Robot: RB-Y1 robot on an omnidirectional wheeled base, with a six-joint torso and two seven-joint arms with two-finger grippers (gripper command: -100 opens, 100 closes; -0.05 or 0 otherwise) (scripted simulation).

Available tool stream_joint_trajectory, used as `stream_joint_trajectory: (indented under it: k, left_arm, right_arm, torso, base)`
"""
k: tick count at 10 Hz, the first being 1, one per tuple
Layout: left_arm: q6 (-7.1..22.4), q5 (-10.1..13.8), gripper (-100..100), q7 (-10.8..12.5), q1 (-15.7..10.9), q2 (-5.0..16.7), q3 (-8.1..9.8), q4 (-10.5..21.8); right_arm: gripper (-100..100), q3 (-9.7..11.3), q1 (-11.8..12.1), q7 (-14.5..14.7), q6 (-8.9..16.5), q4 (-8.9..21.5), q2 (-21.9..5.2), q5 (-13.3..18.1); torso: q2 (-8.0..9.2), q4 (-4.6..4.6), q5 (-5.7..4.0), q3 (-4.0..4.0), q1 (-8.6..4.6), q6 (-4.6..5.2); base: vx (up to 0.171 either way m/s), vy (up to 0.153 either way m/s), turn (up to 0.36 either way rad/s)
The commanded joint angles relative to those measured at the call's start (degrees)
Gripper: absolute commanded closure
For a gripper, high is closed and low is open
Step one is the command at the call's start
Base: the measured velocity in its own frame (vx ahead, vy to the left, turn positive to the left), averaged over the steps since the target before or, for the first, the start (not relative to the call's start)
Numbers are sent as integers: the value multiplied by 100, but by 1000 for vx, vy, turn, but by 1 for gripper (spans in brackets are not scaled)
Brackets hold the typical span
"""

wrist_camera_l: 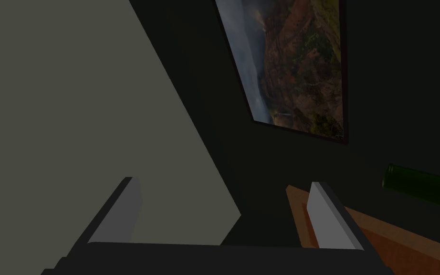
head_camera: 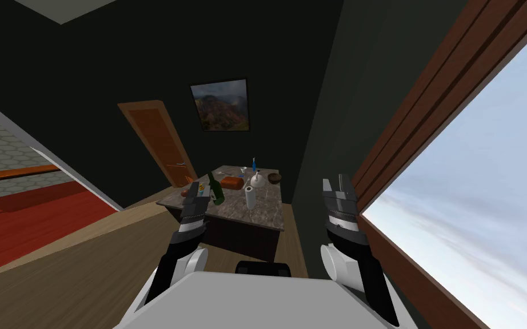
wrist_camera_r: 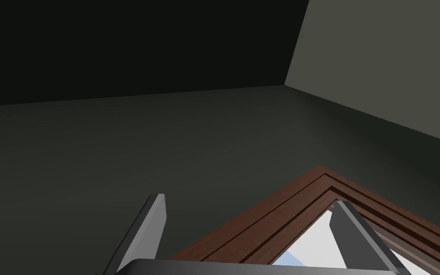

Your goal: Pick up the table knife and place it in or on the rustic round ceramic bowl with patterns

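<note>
A marble-topped table (head_camera: 268, 212) stands ahead of me on the wooden floor. Near its far right corner sits a small dark brown round bowl (head_camera: 274, 178). Small pale items (head_camera: 240, 169) lie by the far edge, too small to tell which is the knife. My left gripper (head_camera: 194, 188) is raised in front of the table's near left corner, open and empty (wrist_camera_l: 224, 215). My right gripper (head_camera: 336, 183) is raised to the right of the table beside the window frame, also open and empty (wrist_camera_r: 247, 229).
On the table stand a green bottle (head_camera: 215, 190) (wrist_camera_l: 424, 187), a white paper roll (head_camera: 250, 197), a white jug (head_camera: 256, 180), an orange-brown block (head_camera: 231, 183) and a blue item (head_camera: 253, 164). An orange door (head_camera: 159, 143) is behind on the left, and a large window (head_camera: 474, 217) on the right.
</note>
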Motion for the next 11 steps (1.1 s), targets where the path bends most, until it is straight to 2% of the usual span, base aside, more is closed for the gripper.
stream_joint_trajectory:
  k: [1,4,7,8,11]
  left_arm:
    - [0,0,0,0,0,0,0,0]
    - [0,0,0,0,-1,0,0,0]
    - [0,0,0,0,-1,0,0,0]
    - [0,0,0,0,-1,0,0,0]
    - [0,0,0,0,-1,0,0,0]
  right_arm:
    - [-100,10,-31,5,59,49,-169,-36]
    - [-100,60,-150,25,299,244,-637,-185]
    - [-100,156,-340,63,700,558,-1168,-438]
    - [-100,156,-340,63,700,558,-1221,-438]
    - [-100,295,-587,118,1207,968,-1783,-780]
  torso:
    - [0,0,0,0,0,0]
    - [17,4,1,10,4,-1]
    - [9,2,1,5,3,-2]
    - [9,2,1,5,5,-3]
    - [11,2,1,6,4,-3]
  base:
    - [-25,4,47]
    - [-45,14,87]
    - [-30,17,150]
    - [-23,9,47]
    - [-35,20,186]
